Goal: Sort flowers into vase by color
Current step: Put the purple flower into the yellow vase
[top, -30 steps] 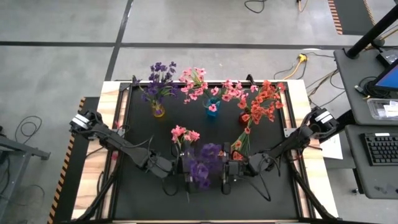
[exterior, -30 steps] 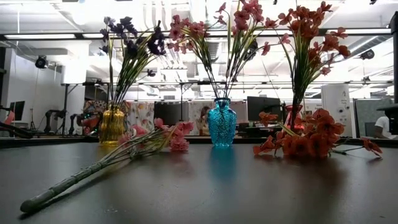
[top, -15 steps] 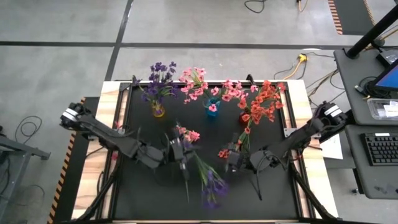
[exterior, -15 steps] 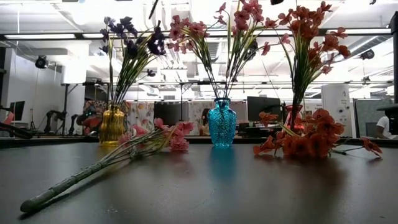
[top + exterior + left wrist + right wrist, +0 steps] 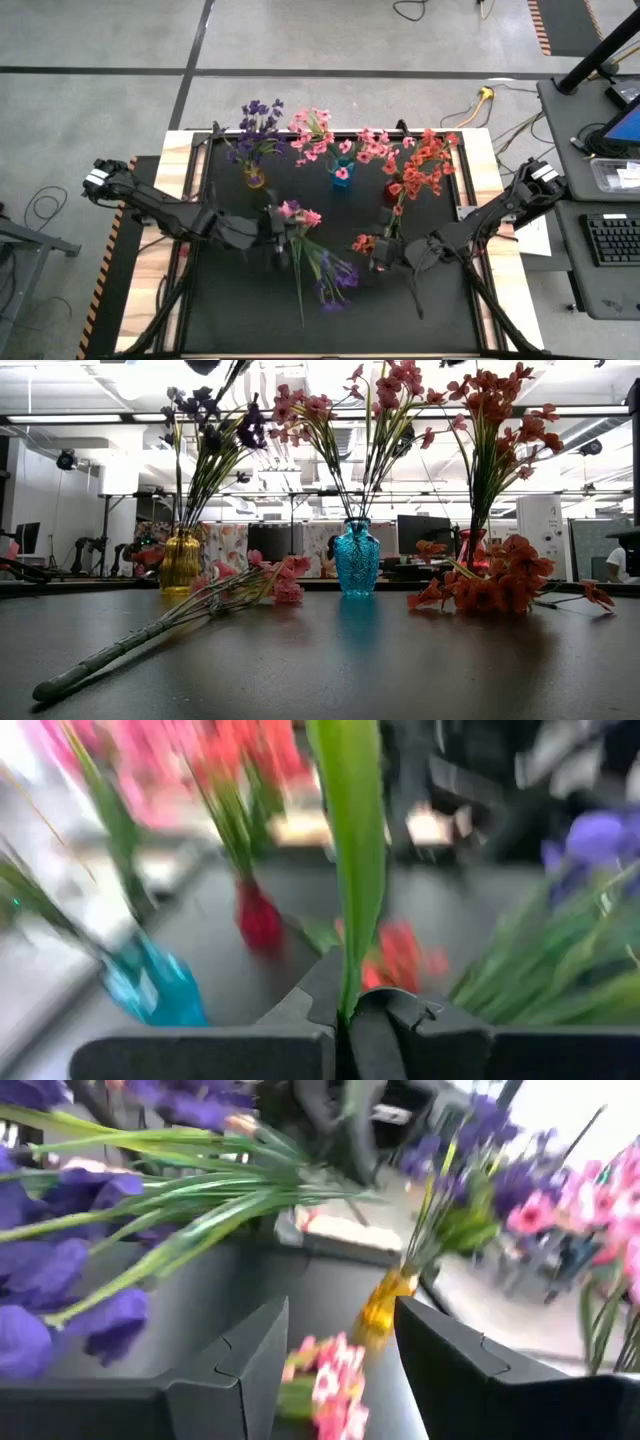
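Observation:
My left gripper [image 5: 283, 236] is shut on a purple flower sprig [image 5: 333, 283], which reaches from the fingers toward the near right. My right gripper [image 5: 373, 258] stands open with nothing in it, right of the purple blossoms [image 5: 60, 1270]. A pink sprig [image 5: 298, 213] lies flat on the black mat, its stem end [image 5: 50, 685] toward the near edge. A coral sprig [image 5: 365, 243] lies by the red vase [image 5: 393, 188]. The yellow vase [image 5: 256, 178] holds purple flowers and the blue vase [image 5: 342, 172] holds pink ones. My left gripper pinches a green stem or leaf [image 5: 350, 982] of the purple sprig between its two fingers. The fingers come about level from the table's left. The sprig reaches away from them with its blossoms [image 5: 598, 832] at the free end. In the low view no part of it shows on the table.
The three vases stand in a row along the mat's far edge, their flowers spreading wide above them. The pink sprig's long stem crosses the middle of the mat [image 5: 230, 300]. Wooden table borders [image 5: 150, 290] flank the mat. The room beyond holds desks and monitors.
My left gripper has gone toward the table's far left, carrying the purple sprig, whose blossoms have swung out toward the near right. My right gripper, close beside the blossoms a second ago, has drawn back toward the right and far side and stands apart from them.

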